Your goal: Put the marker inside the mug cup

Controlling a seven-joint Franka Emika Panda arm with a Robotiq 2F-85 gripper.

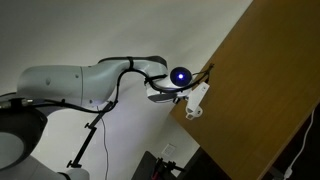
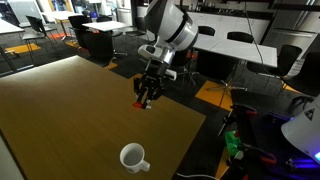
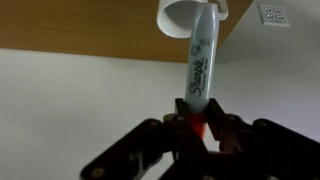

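My gripper [image 2: 146, 96] is shut on the marker [image 2: 141, 102] and holds it above the wooden table [image 2: 60, 110]. In the wrist view the marker [image 3: 203, 60] has a pale grey printed barrel and a red end, which is clamped between the jaws [image 3: 200, 120]. Its free end points at the white mug [image 3: 193, 12] at the top of the frame. In an exterior view the mug [image 2: 133, 157] stands upright near the table's front edge, mouth up, some way from the gripper. A white shape, probably the mug [image 1: 197, 101], shows beside the arm's end.
The table's right edge [image 2: 200, 125] drops off close to the mug. Beyond it lie cables and a green object [image 2: 232, 146] on the floor. Office tables and chairs [image 2: 240, 45] stand behind the arm. A wall outlet [image 3: 272, 13] shows in the wrist view.
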